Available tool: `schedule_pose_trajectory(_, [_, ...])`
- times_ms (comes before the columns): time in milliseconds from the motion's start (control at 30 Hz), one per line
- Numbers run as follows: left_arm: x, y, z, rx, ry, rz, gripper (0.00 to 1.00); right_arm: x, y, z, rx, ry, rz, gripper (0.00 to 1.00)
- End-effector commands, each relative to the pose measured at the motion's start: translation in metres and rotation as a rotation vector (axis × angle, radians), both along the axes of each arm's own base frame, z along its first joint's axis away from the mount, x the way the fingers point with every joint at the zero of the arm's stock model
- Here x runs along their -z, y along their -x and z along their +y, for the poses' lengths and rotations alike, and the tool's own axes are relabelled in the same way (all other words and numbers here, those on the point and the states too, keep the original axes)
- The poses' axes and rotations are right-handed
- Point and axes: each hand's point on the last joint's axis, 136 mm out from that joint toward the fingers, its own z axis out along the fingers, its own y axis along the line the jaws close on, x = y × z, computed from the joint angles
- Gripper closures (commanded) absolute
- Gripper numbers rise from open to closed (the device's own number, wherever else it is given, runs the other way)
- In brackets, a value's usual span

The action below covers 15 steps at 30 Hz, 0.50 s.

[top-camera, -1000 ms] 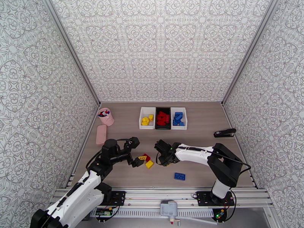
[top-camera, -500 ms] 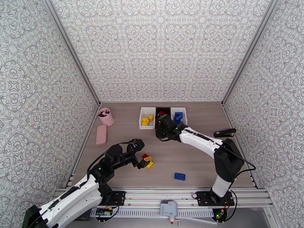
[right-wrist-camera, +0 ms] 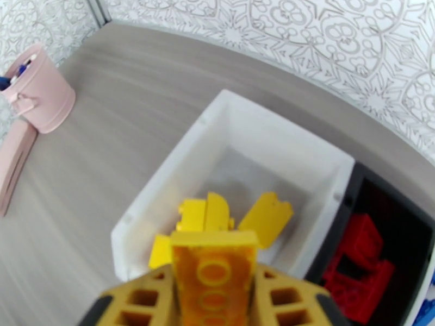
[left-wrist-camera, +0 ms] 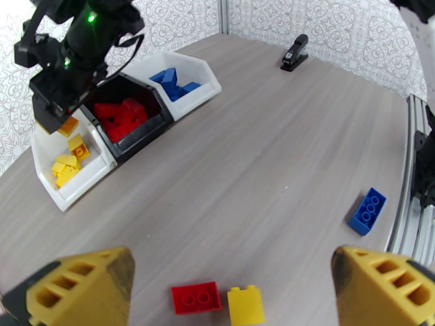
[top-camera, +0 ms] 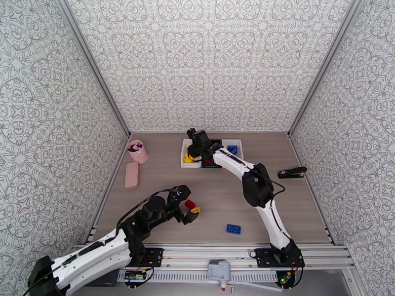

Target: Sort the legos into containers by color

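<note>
Legos: one yellow brick (right-wrist-camera: 214, 264) sat clamped between the narrowed fingers of the right gripper (right-wrist-camera: 215, 305), directly above the white bin (right-wrist-camera: 163, 196) holding other yellow bricks (right-wrist-camera: 206, 213). The left gripper (left-wrist-camera: 234, 273) was spread wide and held nothing. A red brick (left-wrist-camera: 196, 297) and a second yellow brick (left-wrist-camera: 245, 305) lay side by side below the gap between its fingers. A blue brick (left-wrist-camera: 367, 211) lay farther out, towards its right-hand finger.
</note>
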Motion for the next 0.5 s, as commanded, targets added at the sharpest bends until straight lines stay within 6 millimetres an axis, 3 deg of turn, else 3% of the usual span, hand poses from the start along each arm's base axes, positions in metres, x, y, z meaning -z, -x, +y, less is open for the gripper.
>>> schedule_pose_trajectory(0, [0.007, -0.003, 0.007, -0.059, 0.016, 0.033, 0.00, 0.011, -0.013, 0.002, -0.009, 0.024, 0.011, 0.73])
schedule_pose_trajectory(100, [0.011, -0.003, 0.010, -0.078, 0.012, 0.048, 0.00, 0.016, -0.019, 0.003, 0.001, 0.029, 0.027, 0.68])
schedule_pose_trajectory(167, [0.011, -0.003, 0.011, -0.085, 0.005, 0.053, 0.00, 0.009, -0.018, 0.003, -0.007, 0.026, 0.034, 0.57])
schedule_pose_trajectory(300, [0.013, -0.009, 0.020, -0.157, 0.016, 0.088, 0.00, -0.020, -0.007, 0.000, -0.031, -0.004, 0.005, 0.43])
schedule_pose_trajectory(467, [0.024, -0.005, 0.027, -0.209, 0.023, 0.190, 0.00, -0.053, 0.023, -0.016, -0.062, -0.057, -0.041, 0.32])
